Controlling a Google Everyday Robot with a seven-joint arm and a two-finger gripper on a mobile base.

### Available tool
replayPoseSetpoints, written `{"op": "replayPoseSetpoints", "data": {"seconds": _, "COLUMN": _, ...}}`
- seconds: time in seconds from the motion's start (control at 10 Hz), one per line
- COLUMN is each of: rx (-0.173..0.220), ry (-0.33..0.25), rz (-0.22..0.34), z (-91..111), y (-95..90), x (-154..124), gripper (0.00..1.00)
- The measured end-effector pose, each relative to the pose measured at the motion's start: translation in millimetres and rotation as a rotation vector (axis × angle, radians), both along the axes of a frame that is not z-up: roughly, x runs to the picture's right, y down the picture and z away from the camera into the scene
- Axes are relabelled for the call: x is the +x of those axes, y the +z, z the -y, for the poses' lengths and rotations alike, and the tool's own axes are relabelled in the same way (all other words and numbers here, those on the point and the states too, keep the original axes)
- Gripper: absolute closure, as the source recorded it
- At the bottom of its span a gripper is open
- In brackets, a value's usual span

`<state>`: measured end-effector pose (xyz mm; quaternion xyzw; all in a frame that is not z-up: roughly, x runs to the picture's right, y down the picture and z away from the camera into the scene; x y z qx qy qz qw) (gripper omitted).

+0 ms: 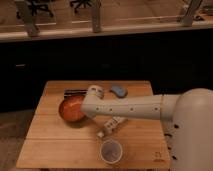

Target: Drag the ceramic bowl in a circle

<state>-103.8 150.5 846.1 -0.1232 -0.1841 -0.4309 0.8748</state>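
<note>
We see a big white arm (135, 106) reaching from the right side across a wooden table (50, 145). The arm lies low and almost flat over the table. It bends at a round joint near the far side, right next to the bowl.

The gripper (86, 107) is at the end of the arm, down by the right edge of the orange bowl (71, 109). It looks like it touches the bowl's rim, but we cannot tell if it is clamped on the rim or just resting there.

The orange bowl sits on the left half of the table, near the middle from front to back. It is round, shallow and shiny.

Just behind the bowl lies a dark flat thing (75, 92). A small blue thing (119, 90) lies near the far edge, beside the arm's joint. A white bottle (111, 126) lies on its side under the arm. Its label has marks on it, but we cannot read them. A small grey cup (111, 150) stands near the front edge, well apart from the bowl.

There is a small mark on the table's front right corner (158, 155). We cannot read it.
</note>
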Motion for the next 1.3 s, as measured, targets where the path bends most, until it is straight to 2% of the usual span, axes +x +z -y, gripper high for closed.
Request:
{"op": "replayPoseSetpoints", "data": {"seconds": 0.1, "rx": 0.003, "ry": -0.002, "rz": 0.000, "z": 1, "y": 0.3, "x": -1, "gripper": 0.80}}
{"op": "replayPoseSetpoints", "data": {"seconds": 0.2, "rx": 0.004, "ry": -0.004, "rz": 0.001, "z": 2, "y": 0.3, "x": -5, "gripper": 0.78}}
{"op": "replayPoseSetpoints", "data": {"seconds": 0.5, "rx": 0.010, "ry": -0.009, "rz": 0.004, "z": 1, "y": -0.6, "x": -9, "gripper": 0.82}}
{"op": "replayPoseSetpoints", "data": {"seconds": 1.3, "rx": 0.024, "ry": -0.011, "rz": 0.013, "z": 3, "y": 2.4, "x": -14, "gripper": 0.62}}
